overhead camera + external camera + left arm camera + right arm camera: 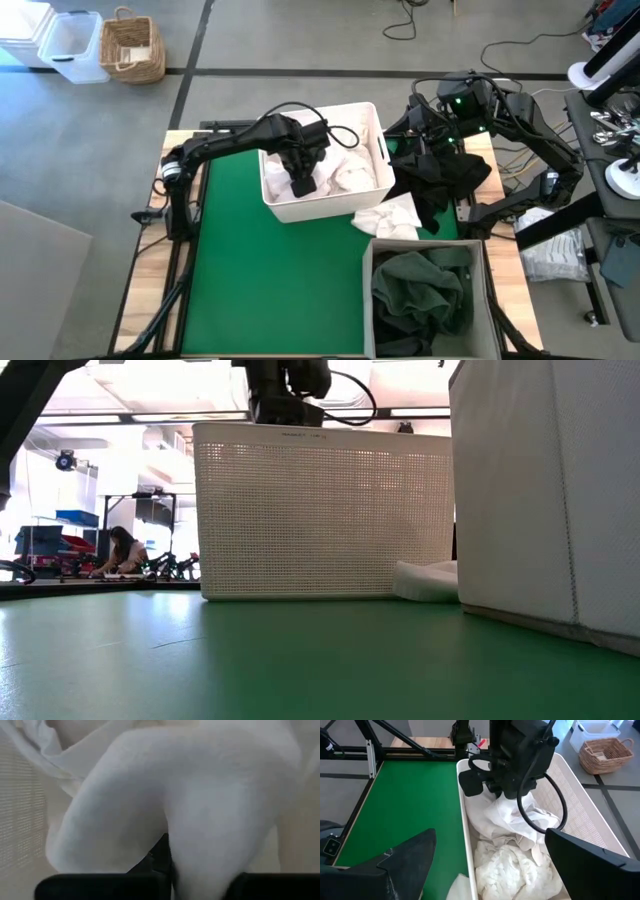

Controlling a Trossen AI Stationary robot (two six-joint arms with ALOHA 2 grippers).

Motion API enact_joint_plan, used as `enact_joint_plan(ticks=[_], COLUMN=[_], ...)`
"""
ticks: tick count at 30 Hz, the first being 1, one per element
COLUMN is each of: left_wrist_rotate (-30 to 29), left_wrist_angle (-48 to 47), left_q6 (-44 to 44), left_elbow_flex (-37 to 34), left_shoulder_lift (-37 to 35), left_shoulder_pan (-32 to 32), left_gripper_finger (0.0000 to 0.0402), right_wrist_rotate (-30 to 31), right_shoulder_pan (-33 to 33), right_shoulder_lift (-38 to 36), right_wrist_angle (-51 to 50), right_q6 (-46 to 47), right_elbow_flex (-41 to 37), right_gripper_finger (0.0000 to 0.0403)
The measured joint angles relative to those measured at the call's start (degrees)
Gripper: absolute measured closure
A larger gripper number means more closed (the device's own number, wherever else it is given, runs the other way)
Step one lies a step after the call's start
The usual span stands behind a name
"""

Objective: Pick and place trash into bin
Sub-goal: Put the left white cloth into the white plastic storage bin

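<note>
A white tub [320, 208] stands at the far middle of the green mat and holds several crumpled white sheets [505, 865]. My left gripper [300, 185] reaches down into it, shut on one white sheet [506, 815]. Another white sheet [388, 218] lies flat on the mat between the tub and a grey bin [368, 300] at the near right, which holds a dark green garment [420, 290]. A black garment [450, 175] lies at the far right under my right arm. My right gripper [490, 870] hovers open there, facing the tub, with nothing between its fingers. My left gripper pinches a bunched upper part of the white sheet [200, 830] between its two fingers, which come from above and point down. The sheet hangs below the fingers inside the tub, slack, and its lower folds [520, 837] rest on the other sheets.
The left half of the green mat [260, 280] is free room. A wicker basket [132, 48] and a clear plastic box [72, 45] stand on the floor beyond the far left corner. In the low view a person [125, 550] sits in the room behind the table.
</note>
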Motion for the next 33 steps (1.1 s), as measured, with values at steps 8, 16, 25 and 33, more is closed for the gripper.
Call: enact_joint_plan(ticks=[8, 16, 25, 33], left_wrist_rotate=[0.19, 0.17, 0.11, 0.06], left_wrist_angle=[0.52, -2.71, -8.01, -11.36], left_q6=[0.42, 1.3, 2.41, 3.37], left_elbow_flex=[1.13, 5.34, 11.76, 20.4], left_shoulder_lift=[0.0, -0.07, -0.13, -0.13], left_shoulder_pan=[0.01, -0.02, -0.02, 0.0], left_gripper_finger=[0.0274, 0.0141, 0.0085, 0.0082], right_wrist_rotate=[-0.02, -0.02, 0.0, 0.0], right_shoulder_pan=[0.0, 0.0, 0.01, 0.01], right_shoulder_lift=[0.0, 0.0, 0.0, 0.0], right_wrist_angle=[0.0, -0.02, -0.02, -0.02], right_q6=[0.32, 0.51, 0.51, 0.9], right_elbow_flex=[0.0, -0.45, -0.55, -0.55], right_gripper_finger=[0.0035, 0.0035, 0.0035, 0.0035])
